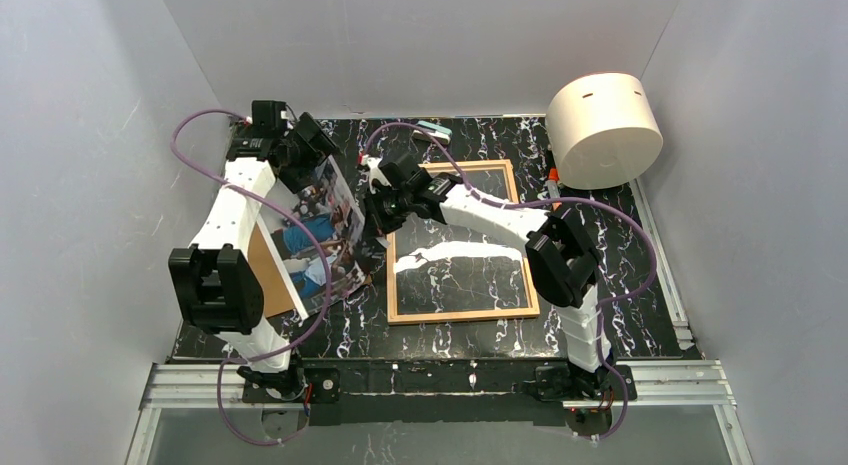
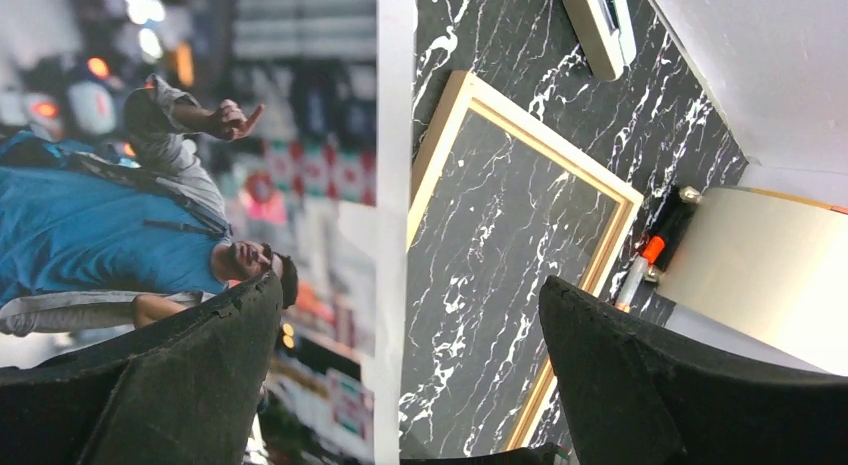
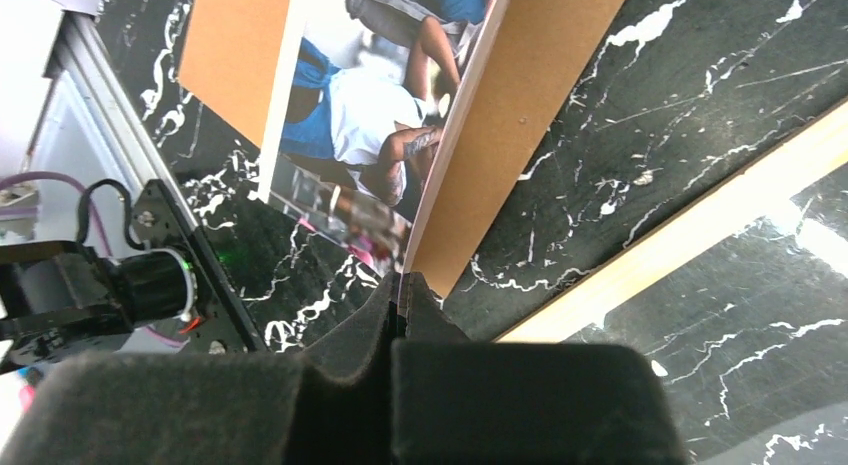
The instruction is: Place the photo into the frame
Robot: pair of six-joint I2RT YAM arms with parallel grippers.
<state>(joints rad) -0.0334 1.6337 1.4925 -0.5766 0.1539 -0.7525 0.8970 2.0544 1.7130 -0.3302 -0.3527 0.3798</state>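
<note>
Only the wrist view shows right claw (image 3: 400, 291) pinching photo (image 3: 352, 115).

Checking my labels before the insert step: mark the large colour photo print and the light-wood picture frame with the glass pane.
Large colour photo print (image 1: 335, 220): top external view, on its printed face.
Light-wood picture frame with glass pane (image 1: 464, 315): top external view, on its near wooden edge.

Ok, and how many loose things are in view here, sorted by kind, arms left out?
photo: 1
frame: 1
brown cardboard board: 1
white cylinder: 1
orange-capped marker: 1
small pale block: 1
Total: 6
</note>
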